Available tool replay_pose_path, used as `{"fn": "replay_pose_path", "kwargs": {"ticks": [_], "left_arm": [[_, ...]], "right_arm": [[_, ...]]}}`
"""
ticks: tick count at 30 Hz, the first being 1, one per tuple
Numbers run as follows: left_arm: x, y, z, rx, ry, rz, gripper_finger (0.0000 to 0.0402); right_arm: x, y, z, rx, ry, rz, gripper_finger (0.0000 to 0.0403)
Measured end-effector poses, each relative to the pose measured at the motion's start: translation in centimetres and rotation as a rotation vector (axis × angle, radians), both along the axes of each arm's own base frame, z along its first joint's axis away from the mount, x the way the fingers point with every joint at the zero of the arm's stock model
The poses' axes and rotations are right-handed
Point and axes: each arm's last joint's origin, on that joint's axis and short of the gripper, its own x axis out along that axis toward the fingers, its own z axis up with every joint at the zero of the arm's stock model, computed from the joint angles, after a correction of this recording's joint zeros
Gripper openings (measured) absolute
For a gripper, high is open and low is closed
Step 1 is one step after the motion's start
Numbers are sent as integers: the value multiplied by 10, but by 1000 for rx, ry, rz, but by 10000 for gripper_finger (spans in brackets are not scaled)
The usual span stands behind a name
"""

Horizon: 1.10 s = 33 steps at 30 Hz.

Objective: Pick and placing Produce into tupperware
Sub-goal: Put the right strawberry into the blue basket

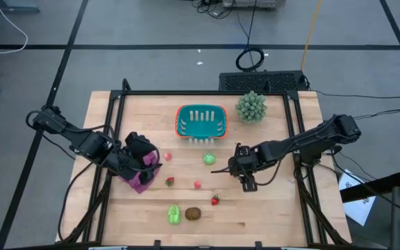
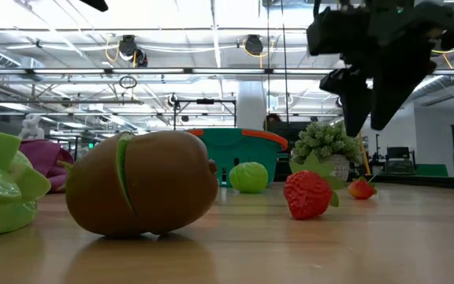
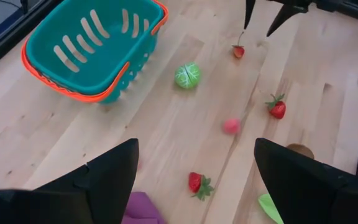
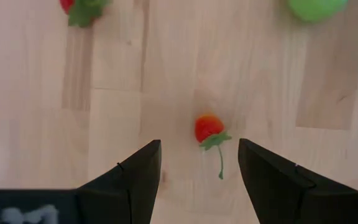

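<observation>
Teal plastic with an orange-red rim, the basket (image 1: 201, 121) is sitting upright toward the back middle of the wooden table (image 1: 103, 111), and nothing is showing inside it. A spiky pale-green plant (image 1: 251, 106) is standing just beside it, on the right arm's side.

The right gripper (image 1: 245, 178) is hanging above the table on the right arm's side of centre, its two dark fingers (image 4: 135, 174) spread apart and holding nothing. Seen from its wrist camera, a small red strawberry with a green stem (image 4: 209, 129) is lying on the wood between and just ahead of the fingertips, not touching them. In the level view those fingers are pointing down, clear of the tabletop.

The left gripper (image 1: 146, 160) is waiting over the left part of the table with its fingers wide open, right above a purple cloth (image 1: 142, 180).

The rest of the fruit is lying loose on the table, well apart from the basket. A round light-green cabbage (image 1: 209, 159) is resting nearest to it. A pink piece (image 1: 197, 184) and a strawberry (image 1: 169, 182) are lying near the middle, and another strawberry (image 1: 215, 200) a little further toward the front. A leafy light-green vegetable (image 1: 174, 214) and a brown kiwi (image 1: 193, 213) are sitting side by side near the front edge.
</observation>
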Motion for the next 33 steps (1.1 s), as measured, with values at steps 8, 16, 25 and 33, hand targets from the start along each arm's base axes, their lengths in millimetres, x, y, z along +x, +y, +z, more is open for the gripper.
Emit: {"fn": "replay_pose_path", "kwargs": {"ticks": [8,16,25,33], "left_arm": [[-2,1,-2,17,31,0,324],[-3,1,-2,18,35,0,324],[-3,1,-2,18,36,-1,324],[-3,1,-2,16,35,-1,324]], "right_arm": [[4,-8,1,7,-28,-16,203],[8,-8,-2,27,-31,-14,203],[16,-7,-26,0,48,22,203],[21,-6,-44,-20,111,53,203]]}}
